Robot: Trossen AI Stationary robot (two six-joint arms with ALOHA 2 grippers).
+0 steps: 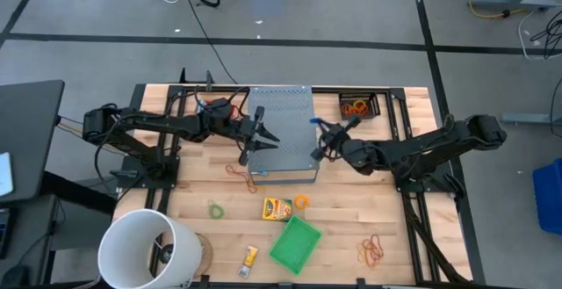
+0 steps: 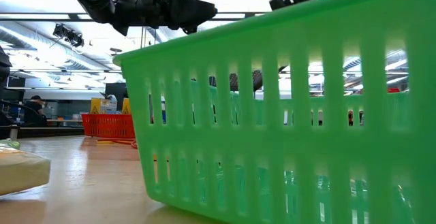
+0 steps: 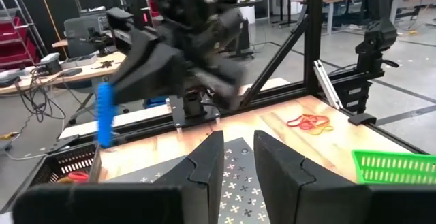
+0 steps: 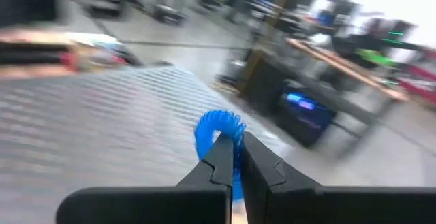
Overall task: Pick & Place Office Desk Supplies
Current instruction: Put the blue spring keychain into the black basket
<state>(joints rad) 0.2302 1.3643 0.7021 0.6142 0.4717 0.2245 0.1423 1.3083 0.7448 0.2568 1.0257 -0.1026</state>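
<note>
My right gripper [image 1: 318, 133] [image 4: 231, 146] hovers over the right part of the grey perforated box [image 1: 283, 113], shut on a blue rubber-band loop [image 4: 219, 130] [image 3: 104, 112]. My left gripper [image 1: 266, 136] [image 3: 238, 152] stands over the box's left part, facing the right one, open by a narrow gap with nothing in it. On the wood lie a yellow-orange packet [image 1: 277, 207], an orange loop [image 1: 301, 202], a green loop [image 1: 216, 208], orange loops [image 1: 248, 176], red and orange loops [image 1: 373, 250] and a small yellow packet [image 1: 250, 256]. My right gripper pinches the blue loop between its two fingertips, on the loop's near rim [image 4: 225, 157]. The fingers come roughly level from the table's right side. The rest of the loop juts out past the fingertips, lifted clear above the grey box.
A green slatted basket [image 1: 294, 242] [image 2: 286, 115] sits near the front edge and fills the low view. A big white bucket [image 1: 145, 249] stands at the front left. A black basket with rubber bands [image 1: 358, 106] sits at the back right.
</note>
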